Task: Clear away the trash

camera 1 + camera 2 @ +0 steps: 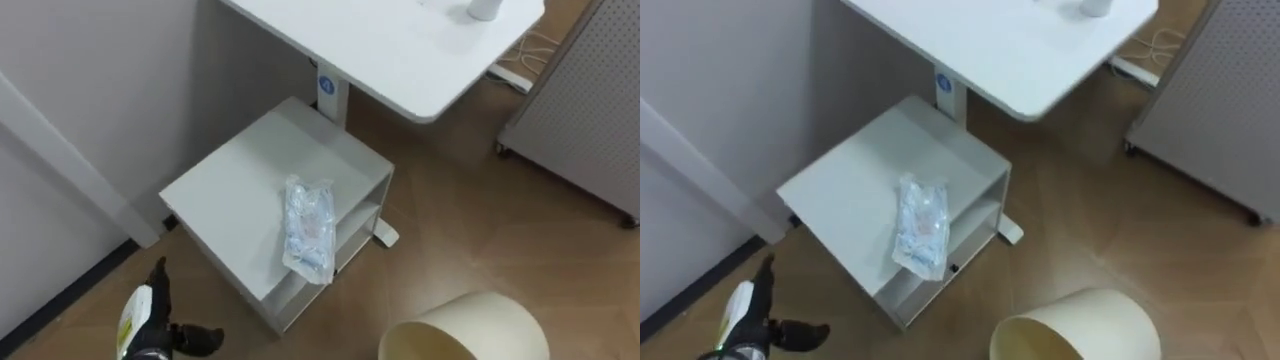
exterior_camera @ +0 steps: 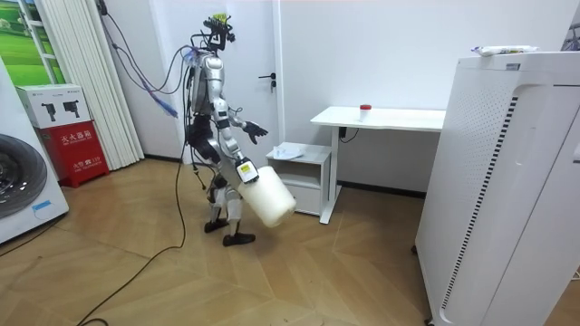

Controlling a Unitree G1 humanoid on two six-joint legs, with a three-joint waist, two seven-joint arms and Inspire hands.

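Note:
A crumpled clear plastic bag [image 1: 310,228] lies on top of a low white cabinet [image 1: 240,180], its end hanging over the front edge. My left hand [image 1: 162,332] shows at the lower left, open with fingers spread, short of the cabinet and apart from the bag. A cream waste bin [image 1: 470,330] hangs tilted at the lower right, its mouth facing up toward me. In the room view my right hand [image 2: 243,171] grips the bin [image 2: 268,197] at its rim and holds it off the floor, while my left hand [image 2: 255,131] reaches toward the cabinet [image 2: 304,156].
A white desk [image 1: 400,50] stands over the cabinet's far side with a small white object [image 1: 483,8] on it. A perforated white unit [image 1: 590,120] stands to the right. Cables [image 1: 515,70] lie by the wall. Wooden floor lies open between cabinet and bin.

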